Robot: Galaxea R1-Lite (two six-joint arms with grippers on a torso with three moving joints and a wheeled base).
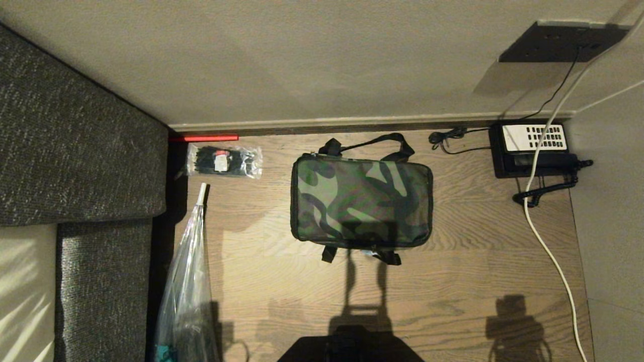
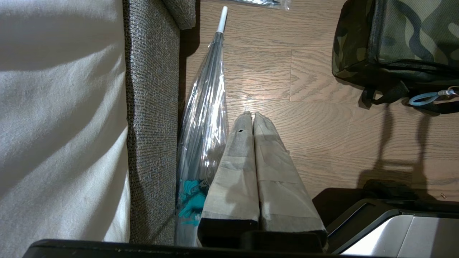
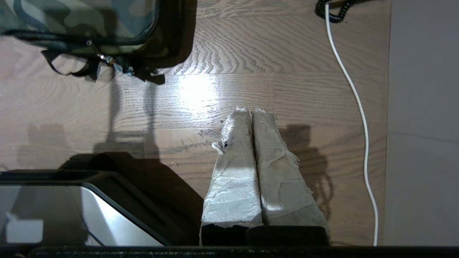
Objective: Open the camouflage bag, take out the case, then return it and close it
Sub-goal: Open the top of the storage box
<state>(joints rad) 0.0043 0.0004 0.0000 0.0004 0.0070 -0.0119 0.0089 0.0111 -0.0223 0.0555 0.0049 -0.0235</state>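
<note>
The camouflage bag (image 1: 361,203) lies flat and zipped on the wood floor in the middle of the head view, black strap handles at its far and near sides. Its corner shows in the left wrist view (image 2: 394,39) and the right wrist view (image 3: 89,25). The case is hidden. My left gripper (image 2: 250,114) hangs shut over bare floor, nearer me than the bag and to its left, holding nothing. My right gripper (image 3: 250,109) hangs shut over bare floor on the bag's near right, also holding nothing. Neither arm shows in the head view.
A grey sofa (image 1: 75,151) fills the left side, with a clear folded umbrella (image 1: 188,281) lying beside it. A clear packet of black ties (image 1: 224,161) lies left of the bag. A black telephone (image 1: 533,148) and a white cable (image 1: 548,251) are at right. The wall runs behind.
</note>
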